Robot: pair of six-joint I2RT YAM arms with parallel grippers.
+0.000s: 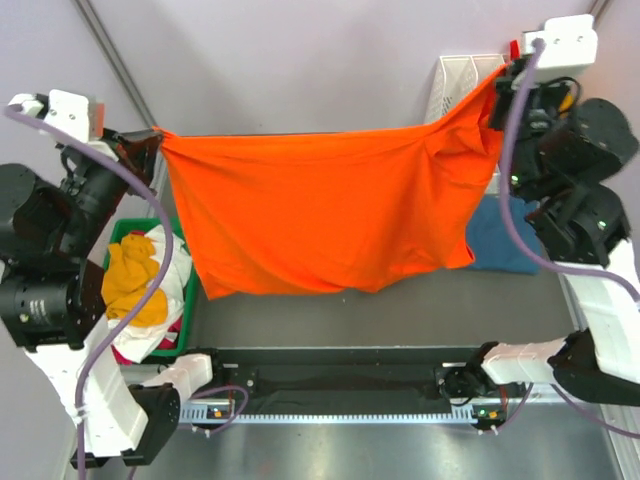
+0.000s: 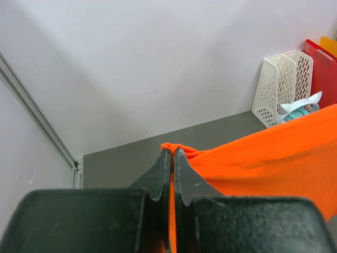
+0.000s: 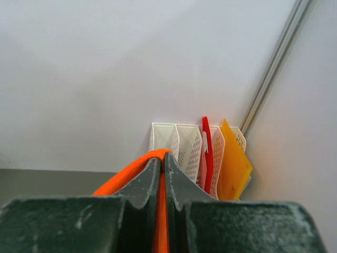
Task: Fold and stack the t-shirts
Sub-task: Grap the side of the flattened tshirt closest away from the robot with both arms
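Overhead cam, close wrist cams, shared t-shirt (image 1: pixel 320 210)

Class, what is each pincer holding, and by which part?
Both hold one orange t-shirt, spread between them: the left pincer pinches the left end of its upper edge, the right pincer the right end.

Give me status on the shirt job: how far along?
Early. Done: possibly one. A teal-blue shirt lies on the table at the right, mostly hidden, so I cannot tell whether it is folded. In hand: the orange t-shirt hangs spread between both arms, jaws shut on its top corners, not yet folded. Remaining: the yellow-orange shirt and white cloth bunched in the green bin.
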